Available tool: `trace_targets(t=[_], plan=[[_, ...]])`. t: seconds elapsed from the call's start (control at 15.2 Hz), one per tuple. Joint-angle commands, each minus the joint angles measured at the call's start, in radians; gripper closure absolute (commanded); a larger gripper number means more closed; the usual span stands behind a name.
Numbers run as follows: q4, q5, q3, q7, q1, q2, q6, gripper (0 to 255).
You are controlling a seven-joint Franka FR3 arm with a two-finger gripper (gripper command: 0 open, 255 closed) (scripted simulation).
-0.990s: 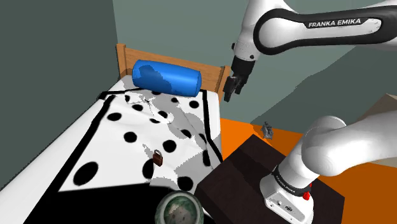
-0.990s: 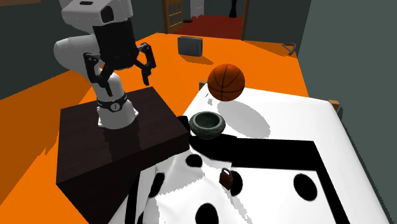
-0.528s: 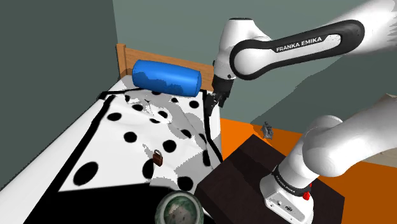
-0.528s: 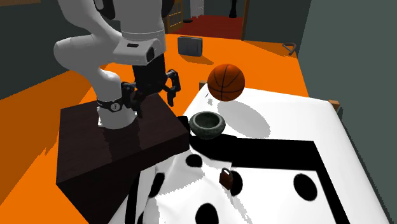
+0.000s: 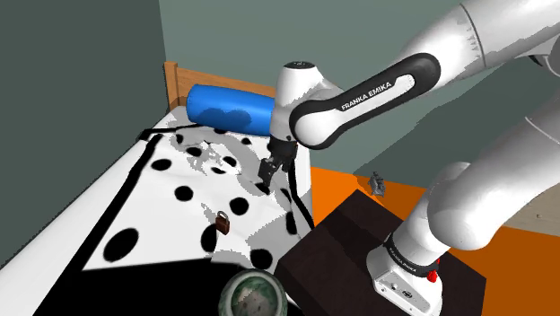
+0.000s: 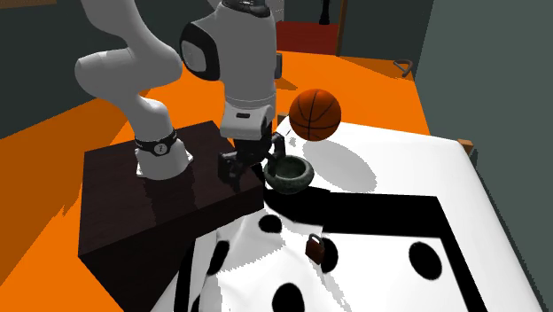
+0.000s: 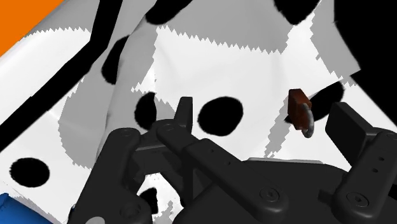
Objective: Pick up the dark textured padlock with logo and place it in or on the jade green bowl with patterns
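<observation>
Padlock (image 5: 221,222) sits on spotted blanket (image 5: 144,202), mid-bed; green bowl (image 5: 254,294) nearer, at bed's near corner. Gripper (image 5: 269,172) hovers farther up bed, fingers spread wide, nothing held. Likely best play: bring gripper near-side over lock, centre it between fingers, straddle body not shackle, drop straight, mind soft bedding

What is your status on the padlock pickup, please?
Gripper open, empty, above spotted bedspread. Padlock on bedspread, untouched, apart from bowl. Nothing seen between gripper and padlock.
</observation>
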Motion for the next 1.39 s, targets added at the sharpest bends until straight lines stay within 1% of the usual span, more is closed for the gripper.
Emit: trace_targets(t=[0.0, 0.2, 0.4, 0.59, 0.86, 0.92, 1.32], plan=[[0.022, -0.024, 0.021, 0.039, 0.003, 0.08, 0.059, 0], [0.069, -0.08, 0.044, 0.112, 0.011, 0.204, 0.134, 0], [0.127, -0.155, 0.049, 0.194, 0.032, 0.331, 0.195, 0], [0.199, -0.231, 0.033, 0.275, 0.07, 0.455, 0.242, 0], [0.311, -0.31, -0.005, 0.362, 0.138, 0.615, 0.283, 0], [0.342, -0.324, -0.015, 0.378, 0.156, 0.654, 0.291, 0], [0.365, -0.354, -0.045, 0.402, 0.18, 0.727, 0.34, 0]])
